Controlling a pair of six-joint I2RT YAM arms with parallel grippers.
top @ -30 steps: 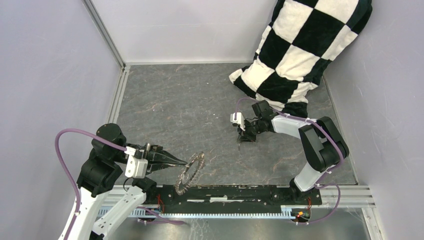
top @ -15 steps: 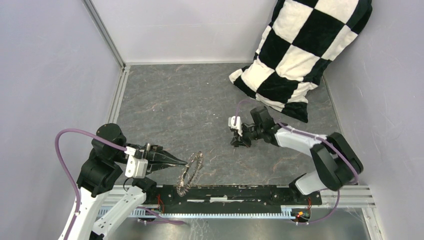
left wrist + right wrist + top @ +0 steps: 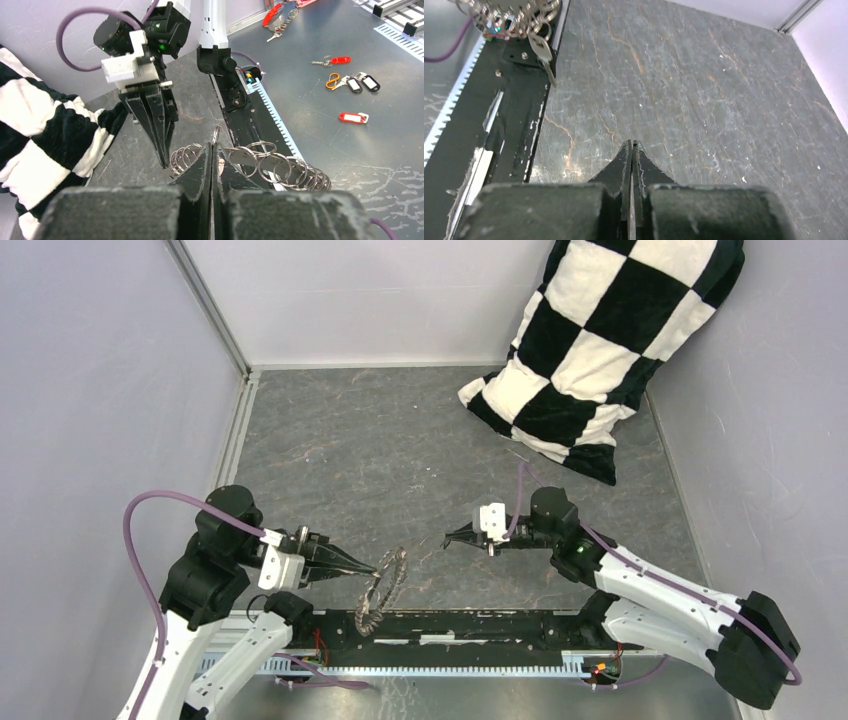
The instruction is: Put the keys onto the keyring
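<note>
The keyring [image 3: 384, 586], a metal hoop strung with many small rings and keys, hangs upright at the near edge. My left gripper [image 3: 376, 567] is shut on its top edge. In the left wrist view the rings [image 3: 260, 162] fan out right of the closed left gripper [image 3: 212, 149]. My right gripper [image 3: 448, 540] is shut and points left, a short gap from the ring. Its tips [image 3: 164, 161] sit just beside the rings. In the right wrist view the right gripper [image 3: 631, 146] is shut on nothing. The keyring [image 3: 511, 11] is at top left. No loose key shows.
A black-and-white checked pillow [image 3: 600, 340] leans in the far right corner. A black rail [image 3: 480, 627] runs along the near edge under the ring. Grey walls close in the left, back and right. Tagged keys [image 3: 352, 117] lie on the metal surface beyond the rail.
My right arm has lifted off the floor near the pillow and swung left and nearer, its shut tips now pointing at the ring. The left gripper still holds the ring, shifted slightly.
</note>
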